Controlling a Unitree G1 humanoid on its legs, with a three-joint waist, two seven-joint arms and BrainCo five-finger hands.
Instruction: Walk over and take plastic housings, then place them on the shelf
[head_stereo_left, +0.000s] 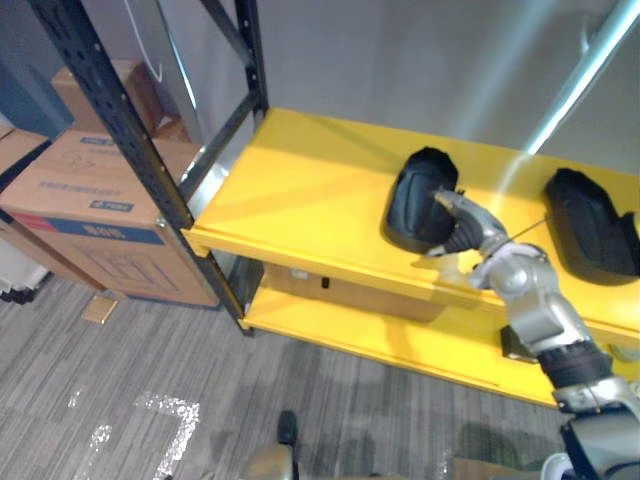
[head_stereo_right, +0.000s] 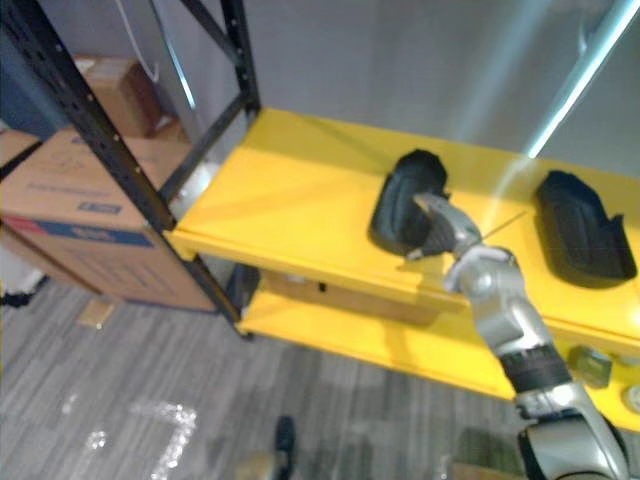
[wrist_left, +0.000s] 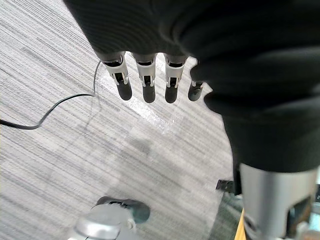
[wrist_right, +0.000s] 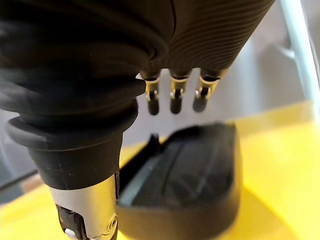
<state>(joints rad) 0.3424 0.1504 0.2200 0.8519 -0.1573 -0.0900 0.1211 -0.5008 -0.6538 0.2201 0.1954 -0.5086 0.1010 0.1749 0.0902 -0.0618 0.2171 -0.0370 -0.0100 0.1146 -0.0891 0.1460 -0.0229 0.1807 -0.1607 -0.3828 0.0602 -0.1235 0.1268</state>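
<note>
Two black plastic housings lie on the yellow shelf (head_stereo_left: 300, 190): one (head_stereo_left: 415, 200) near the middle and another (head_stereo_left: 588, 222) further right. My right hand (head_stereo_left: 460, 222) hovers at the near edge of the middle housing (wrist_right: 190, 185), fingers (wrist_right: 172, 97) pointing nearly sideways towards it and holding nothing. My left hand (wrist_left: 150, 75) hangs over the grey carpet with relaxed fingers, empty.
A black steel upright (head_stereo_left: 130, 130) frames the shelf's left end. Cardboard boxes (head_stereo_left: 100, 210) stand on the floor to the left. A lower yellow shelf (head_stereo_left: 380, 340) carries small items. Striped grey carpet (head_stereo_left: 120, 390) lies in front.
</note>
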